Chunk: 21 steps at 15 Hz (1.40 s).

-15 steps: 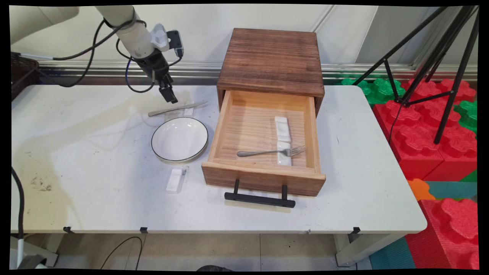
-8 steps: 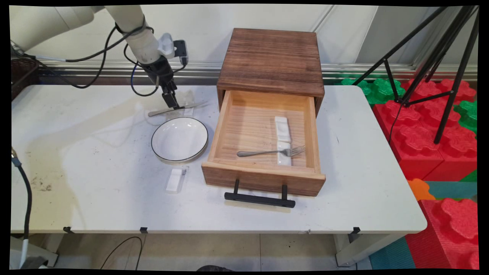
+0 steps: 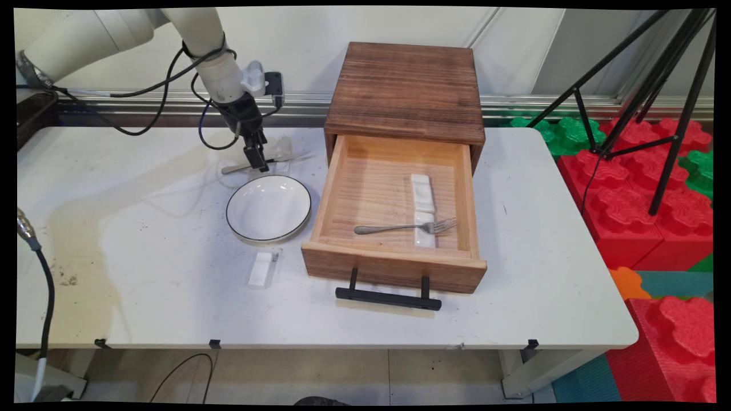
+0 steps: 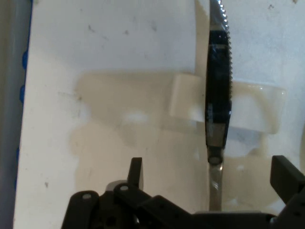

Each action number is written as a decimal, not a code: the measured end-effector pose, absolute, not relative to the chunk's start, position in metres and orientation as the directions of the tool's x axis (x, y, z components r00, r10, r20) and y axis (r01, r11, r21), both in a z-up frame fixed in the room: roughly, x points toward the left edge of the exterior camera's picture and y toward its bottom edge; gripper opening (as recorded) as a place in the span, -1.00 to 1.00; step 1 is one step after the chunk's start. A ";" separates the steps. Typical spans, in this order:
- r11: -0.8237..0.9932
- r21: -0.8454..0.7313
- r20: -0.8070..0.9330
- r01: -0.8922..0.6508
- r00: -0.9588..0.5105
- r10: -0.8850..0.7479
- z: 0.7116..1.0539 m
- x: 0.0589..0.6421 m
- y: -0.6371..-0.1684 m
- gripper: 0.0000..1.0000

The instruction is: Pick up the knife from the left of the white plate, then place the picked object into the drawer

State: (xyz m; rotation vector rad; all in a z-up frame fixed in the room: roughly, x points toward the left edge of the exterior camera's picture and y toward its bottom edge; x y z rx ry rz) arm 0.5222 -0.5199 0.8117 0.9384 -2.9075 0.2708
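text: none readable | labels: none | brands: none visible on arm, drawer box [image 3: 404, 91] or table [image 3: 143, 274] | numbers: none | signs: none in both views

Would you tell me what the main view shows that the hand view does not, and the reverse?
Only the main view shows the open wooden drawer with a fork inside, the white bowl and a small white rest near the front. Only the hand view shows the knife's serrated edge and the open fingers straddling it. Both show the gripper over the knife lying across a white rest on the table.
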 end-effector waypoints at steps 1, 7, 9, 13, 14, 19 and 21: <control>0.800 -0.141 0.123 -0.583 -0.812 -0.570 0.810 0.522 -0.521 1.00; 0.809 -0.129 0.117 -0.573 -0.819 -0.562 0.804 0.522 -0.526 1.00; 0.811 -0.127 0.115 -0.571 -0.821 -0.560 0.803 0.522 -0.527 -1.00; 0.814 -0.128 0.115 -0.566 -0.824 -0.554 0.802 0.522 -0.529 -1.00; 0.815 -0.128 0.116 -0.565 -0.825 -0.554 0.802 0.522 -0.529 -1.00; 0.815 -0.132 0.117 -0.564 -0.825 -0.552 0.806 0.521 -0.526 -1.00; 0.810 -0.135 0.118 -0.570 -0.821 -0.558 0.809 0.521 -0.522 -1.00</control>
